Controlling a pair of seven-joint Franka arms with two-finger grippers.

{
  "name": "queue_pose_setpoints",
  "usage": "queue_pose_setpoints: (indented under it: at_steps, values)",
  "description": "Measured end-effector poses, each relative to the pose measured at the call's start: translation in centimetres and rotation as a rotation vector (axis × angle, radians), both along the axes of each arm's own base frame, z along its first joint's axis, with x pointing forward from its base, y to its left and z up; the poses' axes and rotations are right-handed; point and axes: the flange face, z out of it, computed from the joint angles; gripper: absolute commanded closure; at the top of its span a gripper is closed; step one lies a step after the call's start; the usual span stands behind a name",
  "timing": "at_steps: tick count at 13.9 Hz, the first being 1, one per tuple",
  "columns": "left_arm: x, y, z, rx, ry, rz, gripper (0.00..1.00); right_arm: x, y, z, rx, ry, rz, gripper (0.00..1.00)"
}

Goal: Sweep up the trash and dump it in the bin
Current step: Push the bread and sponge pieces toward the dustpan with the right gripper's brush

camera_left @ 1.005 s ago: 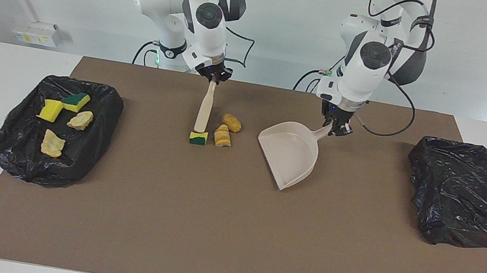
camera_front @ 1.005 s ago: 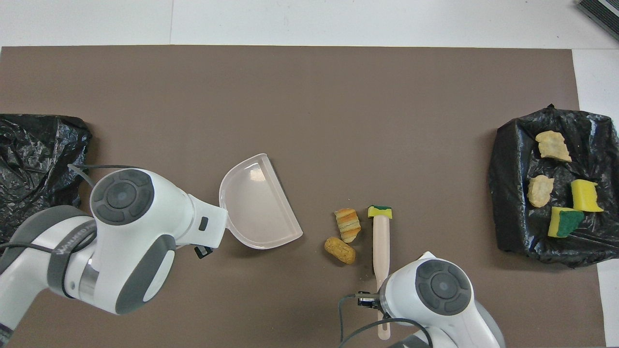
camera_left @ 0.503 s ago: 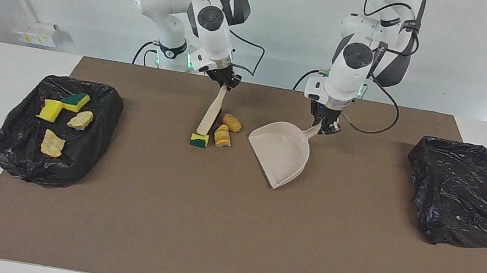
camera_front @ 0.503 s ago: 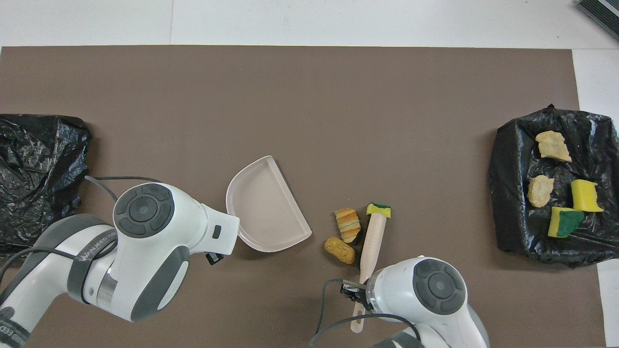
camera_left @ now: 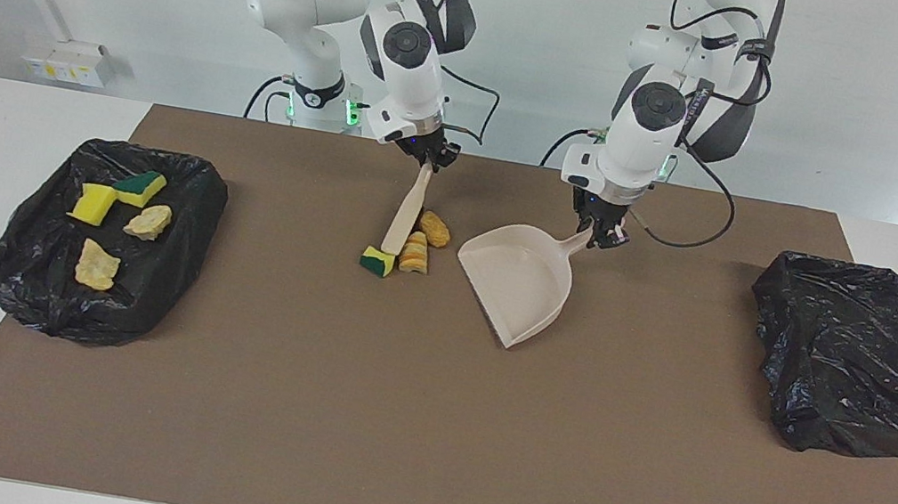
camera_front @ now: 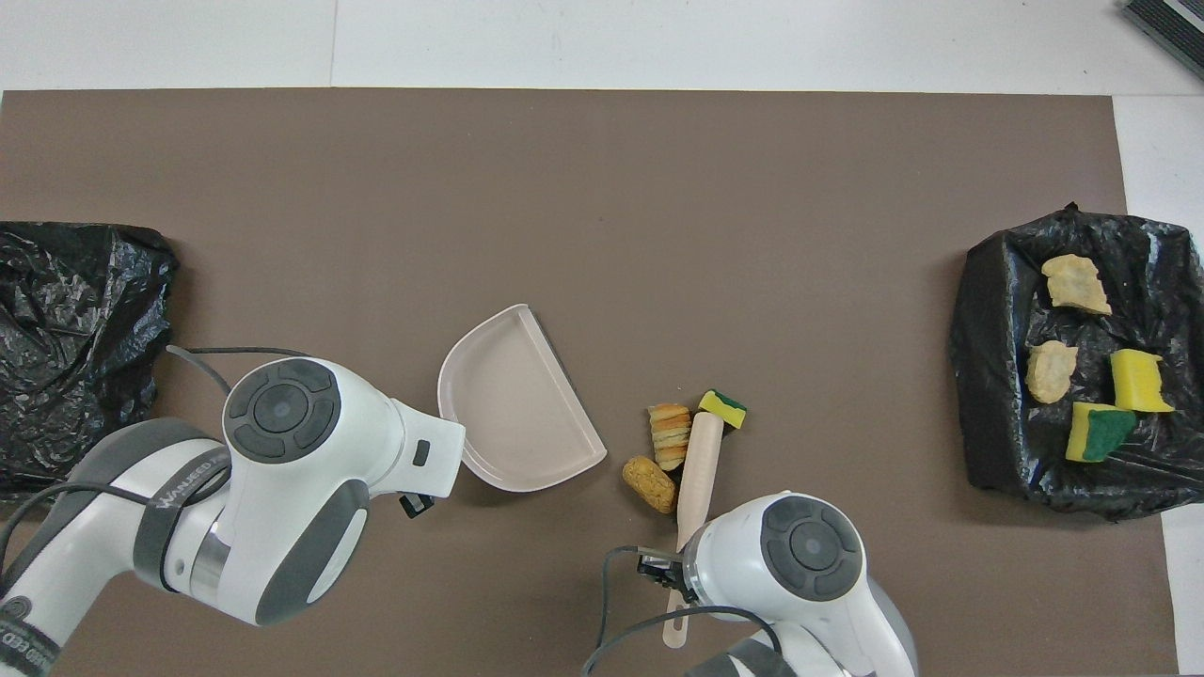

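Two tan-orange lumps (camera_left: pixel 424 242) lay mid-table beside the dustpan's (camera_left: pixel 522 283) open mouth. My right tool (camera_left: pixel 431 158) gripped a beige brush (camera_left: pixel 403 215) tilted against them, a green-and-yellow sponge piece at its tip on the mat (camera_left: pixel 421 428). My left tool (camera_left: pixel 603 233) clamped the dustpan's handle. Four more pieces (camera_left: pixel 115 213) lay in the black-lined bin (camera_left: pixel 168 262) at the right arm's end.

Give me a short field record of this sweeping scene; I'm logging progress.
right gripper: shut on the sweeper handle
sweeper head: at a loose yellow-green sponge piece on the mat, beside two bread lumps
left gripper: shut on the dustpan handle
dustpan: empty, mouth toward the lumps
open bin: four trash pieces inside
other bin: contents not visible
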Motion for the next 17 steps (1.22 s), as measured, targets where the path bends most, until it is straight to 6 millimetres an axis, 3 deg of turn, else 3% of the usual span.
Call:
queue_pose_setpoints:
  at_steps: [11,14,17]
  values:
    - [-0.2,1.0,-0.8,-0.006,0.043,-0.149,1.0,2.9,1.9,1.9,-0.063,0.095,-0.364,1.0]
    - [-0.3,1.1,-0.8,-0.005,0.045,-0.151,1.0,2.2,3.4,2.9,-0.09,0.134,-0.463,1.0]
    - [-0.2,1.1,-0.8,-0.006,0.045,-0.153,1.0,-0.4,6.5,3.1,-0.082,0.165,-0.482,1.0]
